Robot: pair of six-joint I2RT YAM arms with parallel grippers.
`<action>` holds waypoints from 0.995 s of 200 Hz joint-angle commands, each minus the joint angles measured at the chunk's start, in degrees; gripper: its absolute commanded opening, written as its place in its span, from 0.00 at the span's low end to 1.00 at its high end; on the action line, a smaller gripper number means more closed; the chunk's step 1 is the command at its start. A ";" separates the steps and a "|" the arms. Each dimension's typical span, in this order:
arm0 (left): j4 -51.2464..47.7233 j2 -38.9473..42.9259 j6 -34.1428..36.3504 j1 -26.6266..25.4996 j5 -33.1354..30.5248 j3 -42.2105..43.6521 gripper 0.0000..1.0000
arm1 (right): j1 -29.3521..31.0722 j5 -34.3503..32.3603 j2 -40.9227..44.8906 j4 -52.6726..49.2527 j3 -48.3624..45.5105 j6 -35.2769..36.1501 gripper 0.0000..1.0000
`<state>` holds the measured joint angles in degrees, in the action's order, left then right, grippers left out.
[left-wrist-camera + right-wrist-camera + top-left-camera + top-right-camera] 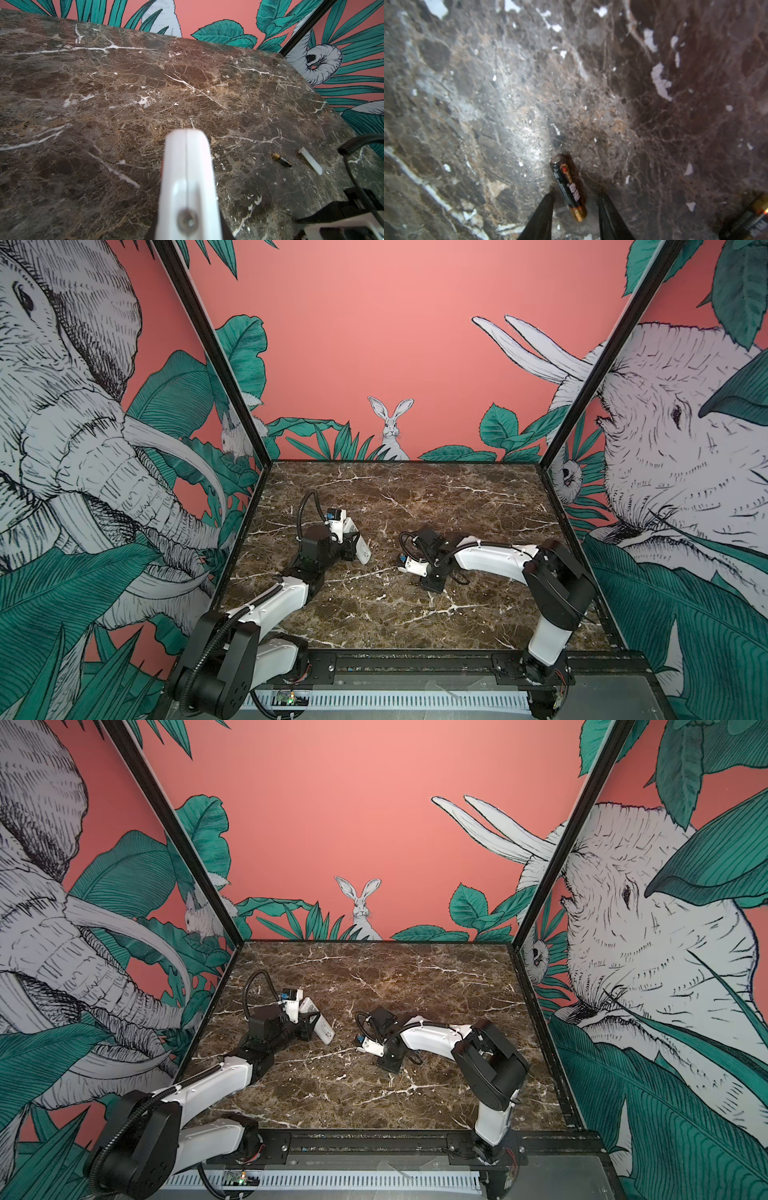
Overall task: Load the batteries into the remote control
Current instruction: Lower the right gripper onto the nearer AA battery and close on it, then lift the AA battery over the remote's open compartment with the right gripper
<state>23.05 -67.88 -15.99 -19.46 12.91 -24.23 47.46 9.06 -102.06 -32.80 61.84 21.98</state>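
Note:
My left gripper [351, 545] is shut on the remote control [358, 542], a slim white bar held tilted above the table; in the left wrist view the remote [187, 176] shows edge-on, with a seam and a screw. My right gripper [576, 197] points down at the table, open, its black fingers [544, 216] standing on either side of a dark battery [568, 187] with a brassy tip, a gap on each side. A second battery [749, 218] lies at that view's corner. In the left wrist view one battery [282, 160] lies on the marble.
A small white plastic strip [310, 164] lies close beside the battery in the left wrist view. The brown marble table [457, 497] is walled by printed panels at the back and both sides. The right arm [490, 558] reaches in low from the right.

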 commanded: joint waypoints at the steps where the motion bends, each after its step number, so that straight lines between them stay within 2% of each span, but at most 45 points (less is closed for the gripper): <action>1: -2.22 0.16 0.26 0.13 0.32 -0.34 0.00 | 1.01 0.89 -1.44 -1.87 1.29 0.96 0.33; 43: -2.31 0.50 0.26 0.13 0.28 -0.01 0.00 | 1.32 1.22 -1.63 -2.10 1.59 -0.37 0.24; 102: -2.22 0.46 0.17 0.19 0.45 -0.10 0.00 | 1.32 1.81 -0.69 -1.56 0.78 -3.55 0.19; 159: -1.89 0.63 0.04 0.13 1.16 -0.06 0.00 | 0.25 2.03 0.52 2.44 -0.62 -10.38 0.18; 199: -1.52 0.08 -0.18 0.08 1.45 0.00 0.00 | -3.16 1.76 -0.64 3.92 -1.20 -18.52 0.16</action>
<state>23.05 -67.85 -16.01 -19.46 13.28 -24.23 46.76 10.55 -102.61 -30.48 62.06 9.80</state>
